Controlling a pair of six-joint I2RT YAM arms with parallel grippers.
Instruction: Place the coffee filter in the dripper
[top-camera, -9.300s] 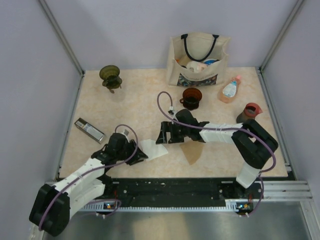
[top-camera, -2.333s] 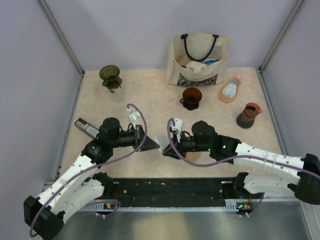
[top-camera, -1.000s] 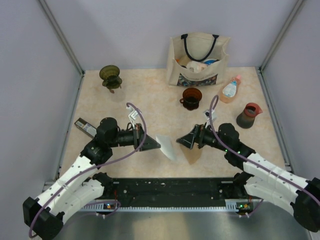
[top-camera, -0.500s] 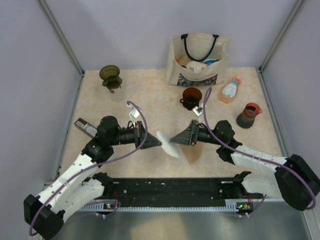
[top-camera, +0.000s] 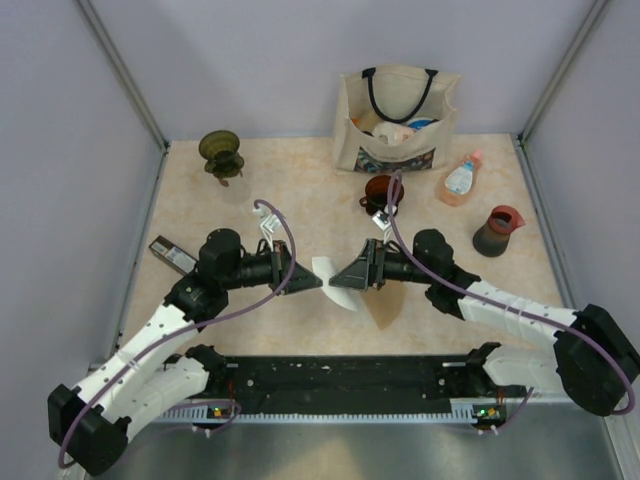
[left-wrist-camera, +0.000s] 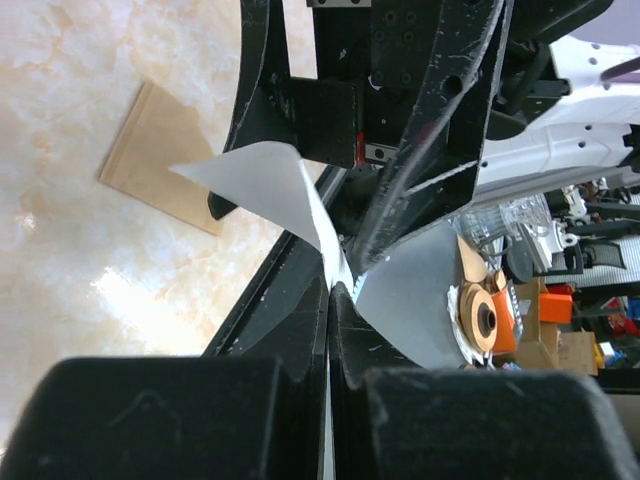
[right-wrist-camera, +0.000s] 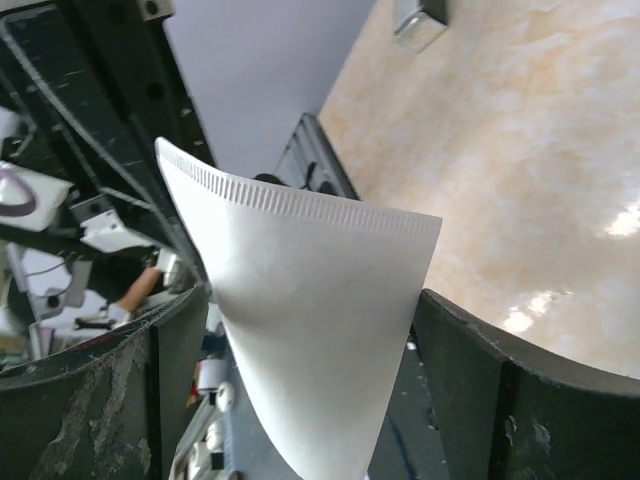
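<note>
My left gripper (top-camera: 308, 283) is shut on the edge of a white paper coffee filter (top-camera: 334, 285) and holds it above the table, near the middle. In the left wrist view the fingertips (left-wrist-camera: 330, 287) pinch the filter (left-wrist-camera: 268, 178). My right gripper (top-camera: 349, 276) is open and faces the left one, with a finger on each side of the filter. In the right wrist view (right-wrist-camera: 310, 300) the filter (right-wrist-camera: 300, 250) hangs between the spread fingers. An olive-green cone-shaped dripper (top-camera: 220, 152) stands at the far left corner, well away from both grippers.
A brown paper filter (top-camera: 386, 308) lies flat on the table under the right arm, and also shows in the left wrist view (left-wrist-camera: 160, 155). A brown cup (top-camera: 383, 193), a canvas tote bag (top-camera: 397, 120), a pink bottle (top-camera: 460, 179), a dark pitcher (top-camera: 496, 229) and a silver bar (top-camera: 172, 255) stand around.
My right gripper has moved left to the white filter, and its open fingers now straddle it. My left gripper keeps hold of the filter, almost still.
</note>
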